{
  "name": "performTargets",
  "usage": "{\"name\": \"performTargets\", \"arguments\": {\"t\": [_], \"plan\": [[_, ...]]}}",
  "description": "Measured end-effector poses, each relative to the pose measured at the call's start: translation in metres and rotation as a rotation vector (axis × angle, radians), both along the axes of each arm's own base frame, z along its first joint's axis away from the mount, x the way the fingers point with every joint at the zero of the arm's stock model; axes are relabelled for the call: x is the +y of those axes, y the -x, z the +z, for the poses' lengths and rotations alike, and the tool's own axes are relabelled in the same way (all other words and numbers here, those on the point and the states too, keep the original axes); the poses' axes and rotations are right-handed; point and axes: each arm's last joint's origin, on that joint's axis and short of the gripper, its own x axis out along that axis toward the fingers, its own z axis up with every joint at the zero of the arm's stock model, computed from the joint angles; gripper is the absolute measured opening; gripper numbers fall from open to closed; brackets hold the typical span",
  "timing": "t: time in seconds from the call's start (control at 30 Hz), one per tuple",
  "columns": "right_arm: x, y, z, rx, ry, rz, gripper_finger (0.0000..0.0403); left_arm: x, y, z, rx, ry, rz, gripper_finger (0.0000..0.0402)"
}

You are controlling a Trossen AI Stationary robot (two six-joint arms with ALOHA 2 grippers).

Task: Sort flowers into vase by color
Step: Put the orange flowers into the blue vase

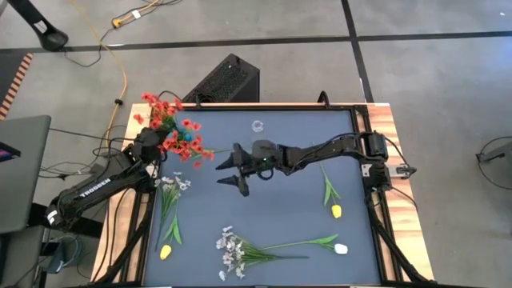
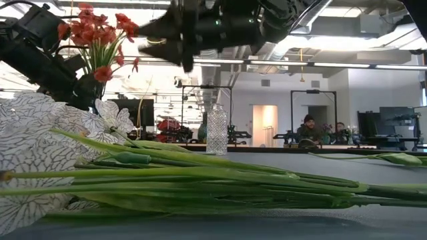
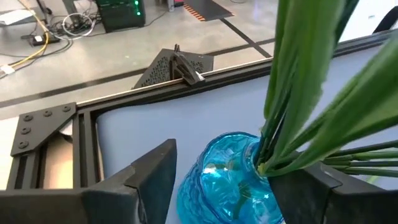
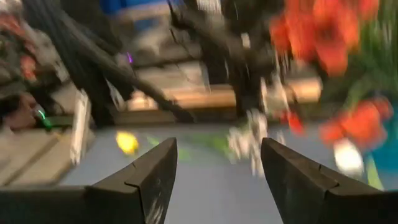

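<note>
A blue glass vase (image 3: 230, 180) is at the table's far left and holds the green stems (image 3: 298, 81) of red flowers (image 1: 172, 124). My left gripper (image 3: 221, 149) is open with one finger on each side of the vase. A clear glass vase (image 1: 258, 126) stands near the far edge. My right gripper (image 1: 232, 172) hangs open above the table's middle with nothing between its fingers, pointing toward the red flowers (image 4: 323, 37). White sprays (image 1: 232, 250), yellow tulips (image 1: 166, 252) (image 1: 337, 211) and a white tulip (image 1: 342, 249) lie flat on the table. My left gripper's fingers (image 3: 149, 180) stand level on either side of the blue vase's body (image 3: 199, 180), which is tilted. Whether they touch the glass I cannot tell.
Flower stems (image 2: 200, 177) lie across the near part of the table. A black box (image 1: 228, 80) sits beyond the far edge and a laptop (image 1: 24, 168) off the left side. A metal frame (image 3: 50, 118) edges the table. People (image 2: 308, 128) sit far behind.
</note>
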Motion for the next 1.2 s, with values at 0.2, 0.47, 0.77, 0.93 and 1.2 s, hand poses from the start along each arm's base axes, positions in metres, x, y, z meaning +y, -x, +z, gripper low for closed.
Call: {"name": "performTargets", "arguments": {"t": [0.2,0.47,0.77,0.93,1.2], "plan": [[0.001,-0.001,0.019,-0.218,0.148,-0.140,0.0260,0.000,0.001,0.000,-0.004,-0.005,0.036,0.0227],[0.001,-0.038,0.000,-0.212,0.153,-0.171,0.0260,0.001,0.002,0.000,-0.043,0.007,0.085,0.0227],[0.020,-0.084,0.006,-0.247,0.245,-0.109,0.0260,0.000,0.002,-0.001,-0.062,0.029,0.088,0.0227],[-0.003,-0.092,0.011,-0.208,0.257,-0.149,0.0260,0.000,0.002,-0.001,-0.060,0.026,0.085,0.0227],[-0.022,-0.108,-0.002,-0.207,0.233,-0.129,0.0260,0.000,0.001,0.000,-0.061,0.021,0.075,0.0227]]}}
